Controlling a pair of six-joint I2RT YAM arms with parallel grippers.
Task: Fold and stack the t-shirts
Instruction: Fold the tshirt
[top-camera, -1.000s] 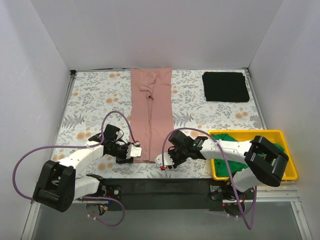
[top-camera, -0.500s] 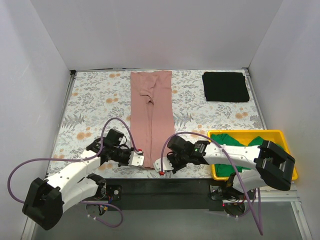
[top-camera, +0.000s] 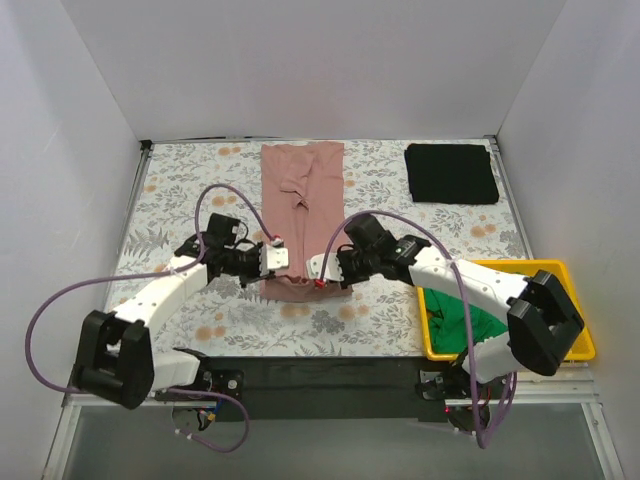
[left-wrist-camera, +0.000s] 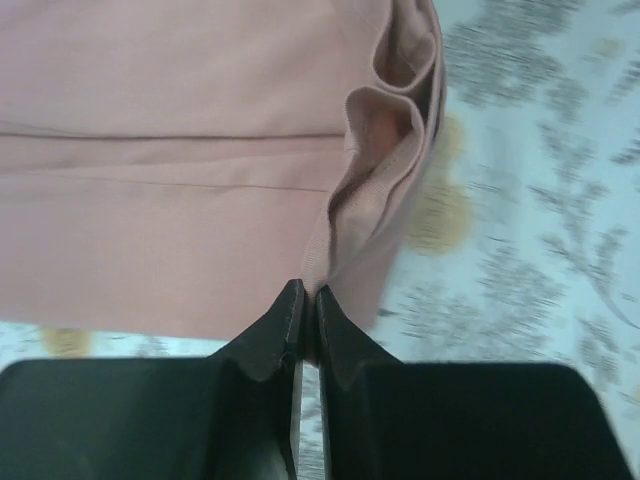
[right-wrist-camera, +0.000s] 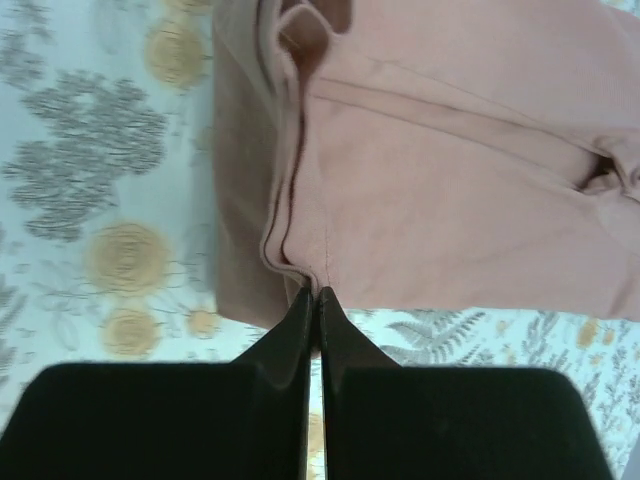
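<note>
Your left gripper (top-camera: 277, 258) and right gripper (top-camera: 318, 268) each pinch a near corner of the pink t-shirt (top-camera: 303, 190), pressed tight on the cloth, likely so the hem travels evenly toward the collar. The shirt lies as a long strip mid-counter (top-camera: 180, 190). Count three shirts: this pink one, one folded black t-shirt (top-camera: 452, 173) far right, and one green t-shirt (top-camera: 482, 322) in the single yellow bin (top-camera: 586, 338).

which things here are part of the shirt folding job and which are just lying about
Job: pink t-shirt, pinched at its edge by left hand and right hand; black t-shirt; green t-shirt, in the yellow bin.
Lying about: yellow bin; floral table covering.
</note>
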